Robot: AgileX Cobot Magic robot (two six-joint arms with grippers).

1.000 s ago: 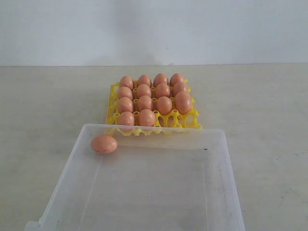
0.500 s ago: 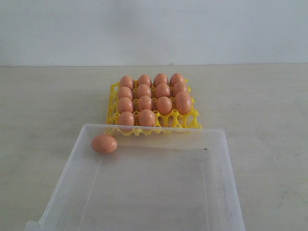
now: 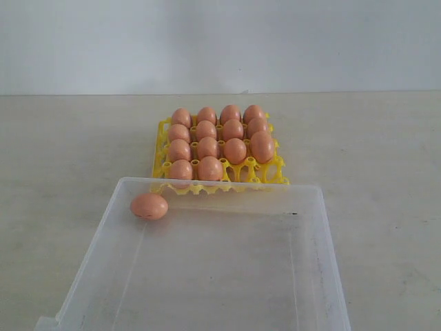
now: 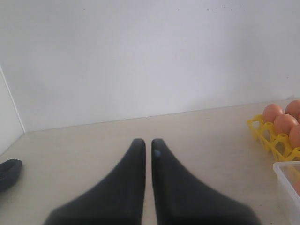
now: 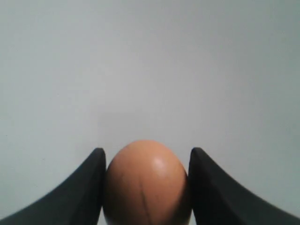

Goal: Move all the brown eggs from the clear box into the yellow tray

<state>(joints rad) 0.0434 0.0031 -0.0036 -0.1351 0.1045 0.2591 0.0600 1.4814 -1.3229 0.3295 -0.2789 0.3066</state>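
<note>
Brown eggs point(image 3: 208, 147) fill most yellow tray point(image 3: 265, 178) cups; right claw point(image 5: 146, 153) pinches one for carrying, left claw point(image 4: 146, 143) pressed together, idle

On the table point(image 3: 69, 152), the tray point(image 3: 265, 178) stands just behind the box point(image 3: 103, 229), at its far rim. In the tray, eggs point(image 3: 207, 147) fill the three back rows and the front row's two left cups. Inside the box, one egg point(image 3: 149, 206) lies in the far left corner, and another egg point(image 5: 146, 187) sits between the fingers of the right gripper point(image 5: 146, 154).

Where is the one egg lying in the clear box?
In the exterior view, the egg lies in the box's far left corner, just before the yellow tray.
</note>
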